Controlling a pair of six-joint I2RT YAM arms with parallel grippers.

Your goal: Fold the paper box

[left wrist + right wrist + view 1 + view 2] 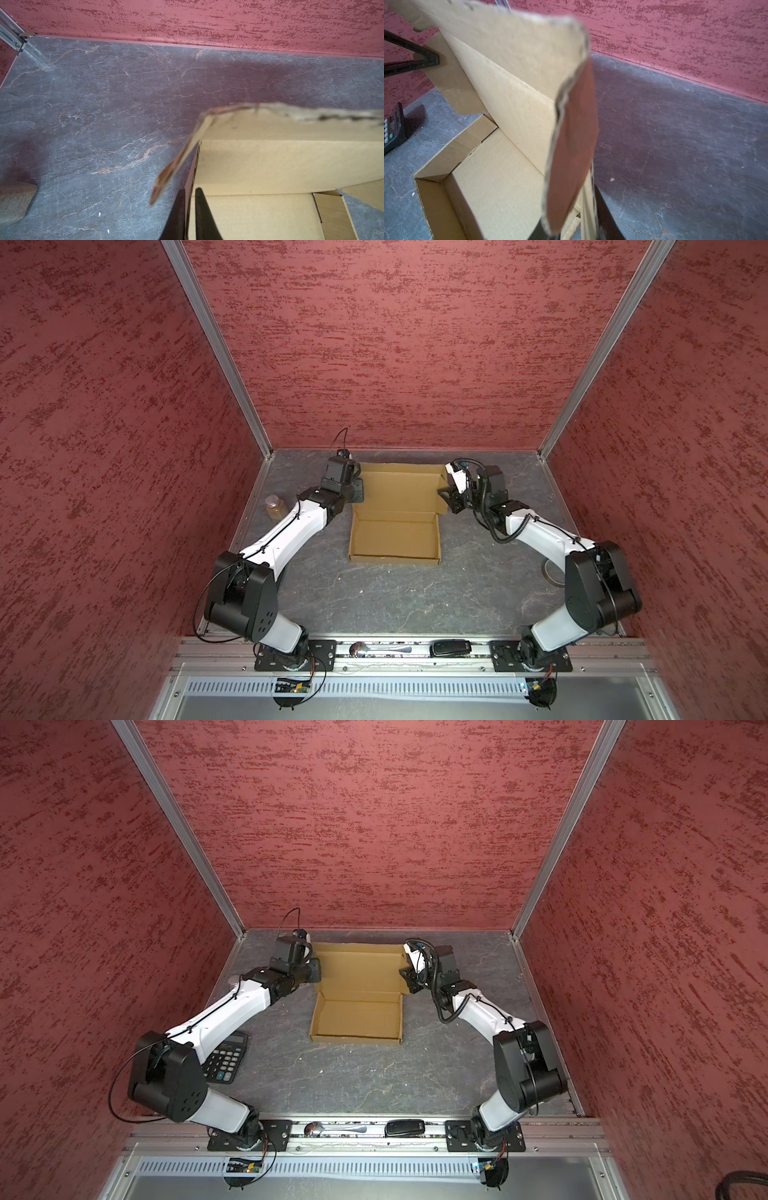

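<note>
You are looking at the paper box [395, 537] sitting on the gray table [395, 605]. In both top views its shallow tray is lying flat on the near side and its lid panel is tilting up at the far side. Your left gripper [358, 492] is sitting at the box's left edge, where the lid meets the tray. In the left wrist view its two dark fingers [202, 212] are standing narrow, pinching a thin cardboard wall between them. Your right gripper [444, 492] is sitting at the box's right edge, against the lid's side flap. In the right wrist view that flap is hanging blurred in front of the jaws, with cardboard lying between them, and you cannot tell whether they are gripping it. A calculator [224, 1058] is lying well apart from the box, off its left side.
</note>
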